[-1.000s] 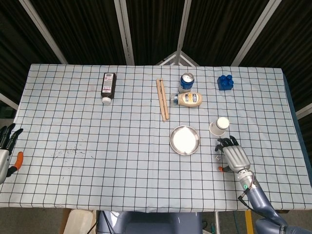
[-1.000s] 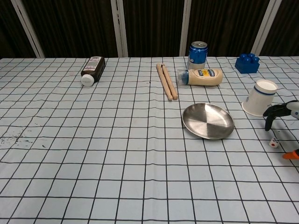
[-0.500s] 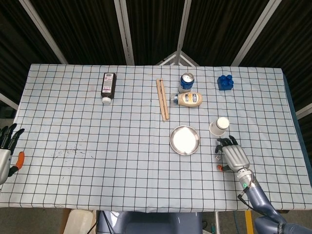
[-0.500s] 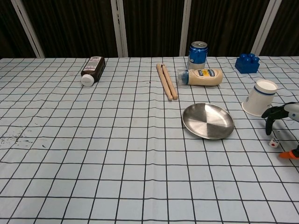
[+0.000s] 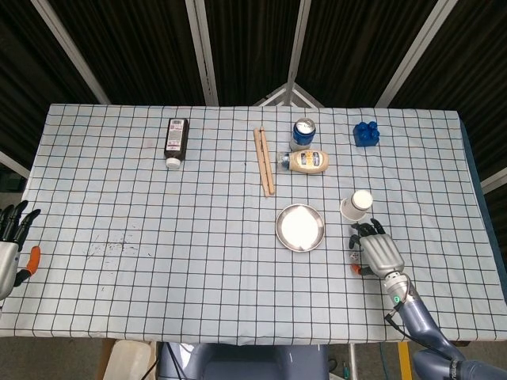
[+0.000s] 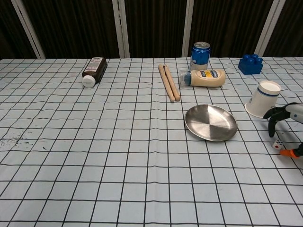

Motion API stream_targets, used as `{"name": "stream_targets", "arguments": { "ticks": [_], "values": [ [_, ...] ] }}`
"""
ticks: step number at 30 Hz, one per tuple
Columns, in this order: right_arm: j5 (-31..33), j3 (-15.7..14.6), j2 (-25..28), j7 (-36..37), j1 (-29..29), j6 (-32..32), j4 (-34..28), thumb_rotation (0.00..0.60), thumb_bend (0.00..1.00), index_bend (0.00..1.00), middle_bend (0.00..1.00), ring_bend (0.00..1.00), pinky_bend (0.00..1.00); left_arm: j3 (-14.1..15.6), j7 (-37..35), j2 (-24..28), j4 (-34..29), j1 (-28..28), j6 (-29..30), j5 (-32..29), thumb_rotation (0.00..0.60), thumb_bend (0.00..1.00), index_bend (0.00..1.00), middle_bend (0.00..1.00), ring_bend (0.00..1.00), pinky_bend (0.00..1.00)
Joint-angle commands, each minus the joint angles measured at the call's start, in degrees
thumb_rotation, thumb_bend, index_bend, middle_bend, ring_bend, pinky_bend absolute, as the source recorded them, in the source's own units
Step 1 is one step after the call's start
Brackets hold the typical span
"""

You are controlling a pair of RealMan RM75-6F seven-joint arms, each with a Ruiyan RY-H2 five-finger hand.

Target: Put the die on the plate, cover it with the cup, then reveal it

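A: Where is the die (image 6: 277, 145) right now?

B: On the desk (image 6: 118, 142), right of the plate (image 6: 210, 123) and just in front of the cup (image 6: 264, 99). It sits under the right hand (image 5: 380, 253), between the dark fingers (image 6: 273, 116) arching down behind it and the orange-tipped thumb on its near side.

A: Is the hand holding it?

B: Not that I can see. The fingers are apart and bracket the die; whether any tip touches it is too small to tell. I judge this as the set-up for a pinch, the hand poised so a closing move would catch the die from two sides.

A: Why is the cup lying tilted there?

B: It rests on its side with the white opening up and toward the camera, just beside the right hand, so it is in easy reach for the covering step. The plate is bare and near both.

A: And the left hand (image 5: 11, 241)?

B: At the far left edge of the desk in the head view, fingers spread, holding nothing, well apart from everything, out of the way.
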Motion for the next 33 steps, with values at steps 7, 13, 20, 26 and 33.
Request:
{"name": "stream_targets", "arguments": {
  "ticks": [7, 13, 20, 26, 33],
  "values": [
    [0.87, 0.01, -0.58, 0.03, 0.55, -0.64, 1.18, 0.6, 0.28, 0.48, 0.18, 0.15, 0.0, -0.01, 0.3, -0.1, 0.01, -0.07, -0.12, -0.12, 0.6, 0.71, 0.11, 0.0, 0.0, 0.0],
    [1.05, -0.02, -0.55, 0.43, 0.69, -0.57, 1.69, 0.6, 0.28, 0.48, 0.18, 0.15, 0.0, 0.01, 0.78, -0.26, -0.03, -0.18, -0.35, -0.25, 0.6, 0.71, 0.11, 0.0, 0.0, 0.0],
    [1.2, -0.16, -0.12, 0.71, 0.7, -0.49, 1.88, 0.6, 0.29, 0.49, 0.18, 0.15, 0.0, 0.05, 1.31, -0.41, -0.1, -0.23, -0.46, -0.32, 0.6, 0.71, 0.11, 0.0, 0.0, 0.0],
    [1.34, -0.31, -0.03, 1.09, 0.77, -0.57, 2.07, 0.6, 0.29, 0.5, 0.18, 0.15, 0.0, 0.09, 1.78, -0.54, -0.16, -0.34, -0.69, -0.42, 0.6, 0.71, 0.11, 0.0, 0.0, 0.0],
    [1.26, -0.46, -0.07, 1.43, 1.03, -0.7, 2.21, 0.6, 0.29, 0.51, 0.18, 0.15, 0.0, 0.08, 2.14, -0.66, -0.2, -0.38, -0.73, -0.53, 0.6, 0.71, 0.11, 0.0, 0.0, 0.0]
  ]
}}
